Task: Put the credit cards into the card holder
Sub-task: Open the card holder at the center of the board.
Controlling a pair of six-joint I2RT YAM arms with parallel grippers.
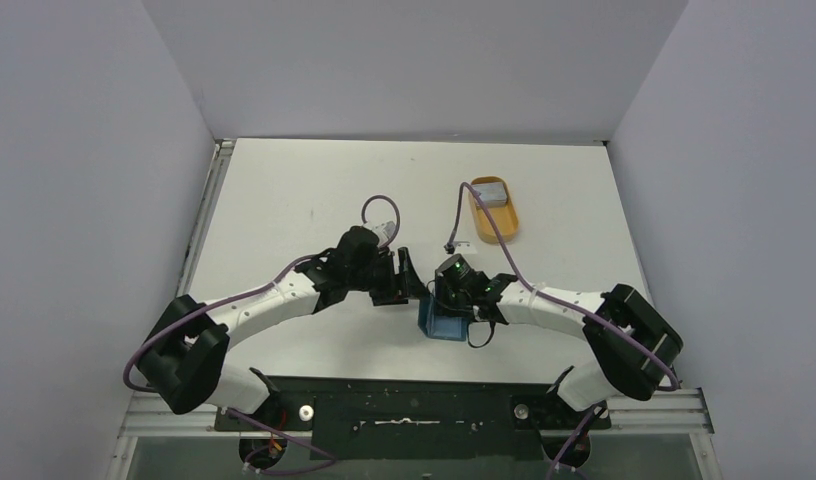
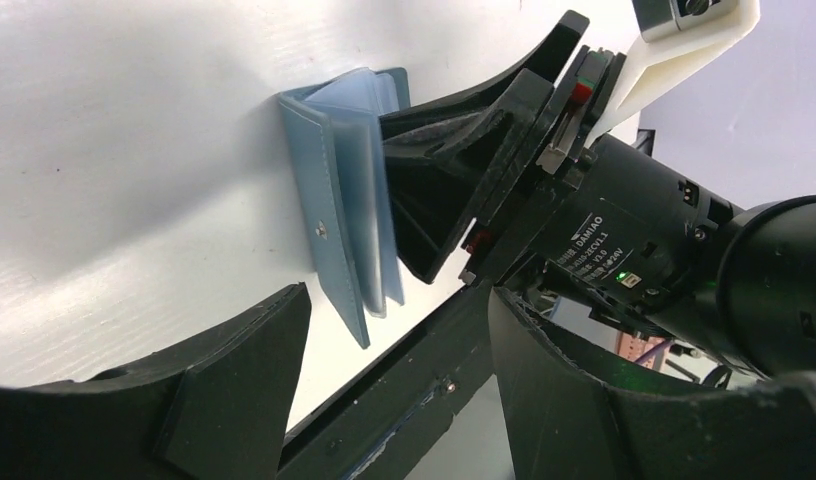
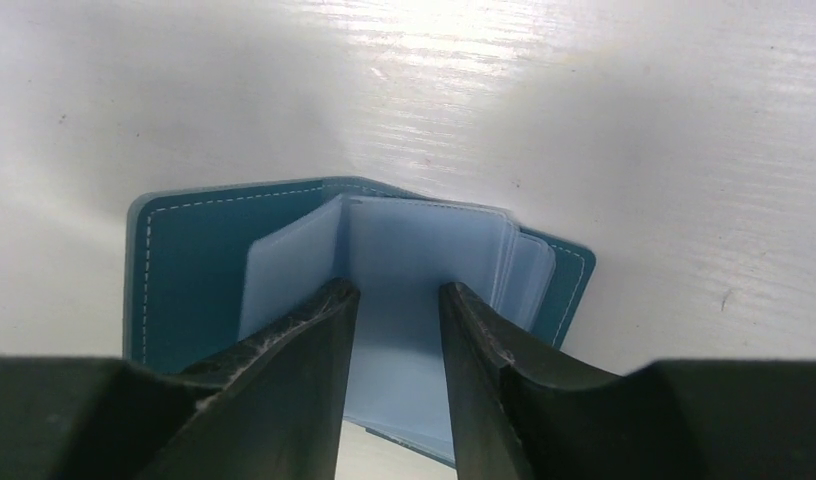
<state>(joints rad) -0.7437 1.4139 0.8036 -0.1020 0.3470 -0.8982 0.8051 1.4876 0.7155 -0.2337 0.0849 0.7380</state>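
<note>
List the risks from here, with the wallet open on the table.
1. The right jaws stand among the clear sleeves of the card holder; pulling out could drag it or flip it shut.
2. The left jaws are open and empty beside it, so nothing seems to pin it down.
3. The only card in view lies in the far orange tray; the holder may close meanwhile.

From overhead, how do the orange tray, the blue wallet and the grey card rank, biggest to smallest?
1. tray
2. wallet, but the right arm hides part of it, so these two may be close
3. card, lying in the tray, clearly smallest
</note>
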